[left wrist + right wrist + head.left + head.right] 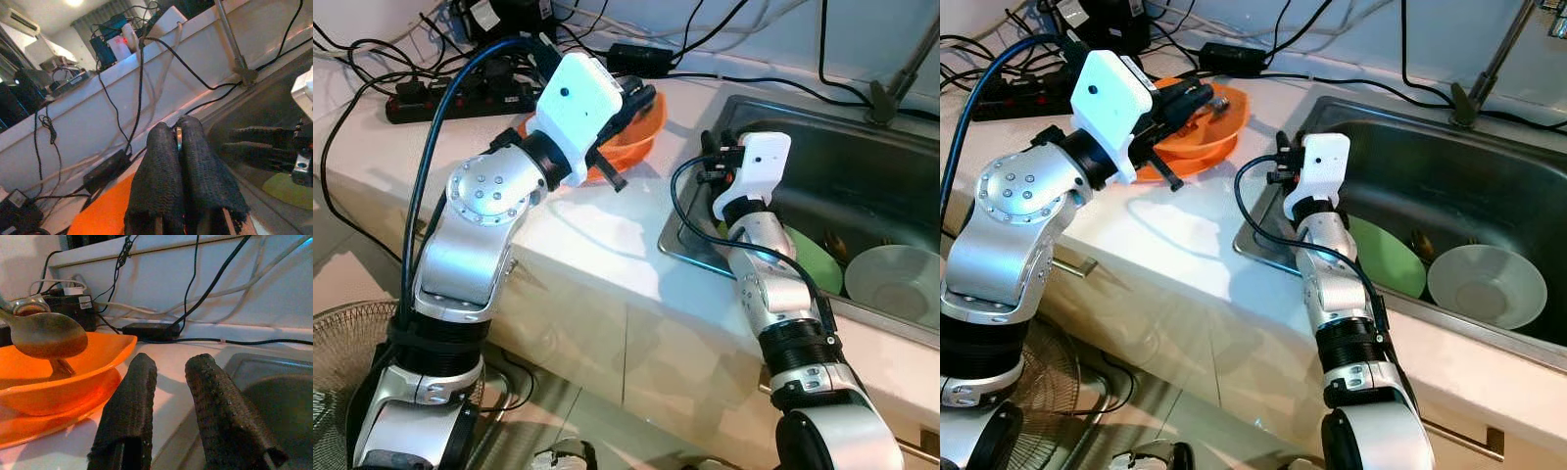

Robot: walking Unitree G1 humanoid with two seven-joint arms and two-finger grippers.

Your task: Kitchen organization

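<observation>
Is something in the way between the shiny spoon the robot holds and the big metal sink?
Yes. The right gripper hangs open at the steel sink's left rim, directly between the basin and the metal spoon, which the left gripper holds above the orange bowl.

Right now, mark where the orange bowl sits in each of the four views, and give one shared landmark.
Left eye view: orange bowl on the counter, left of the sink.
Right eye view: same spot, under the left claw.
Left wrist view: orange patch beneath the fingers.
Right wrist view: under the spoon, at.
Shared landmark: black power adapter behind it.
</observation>
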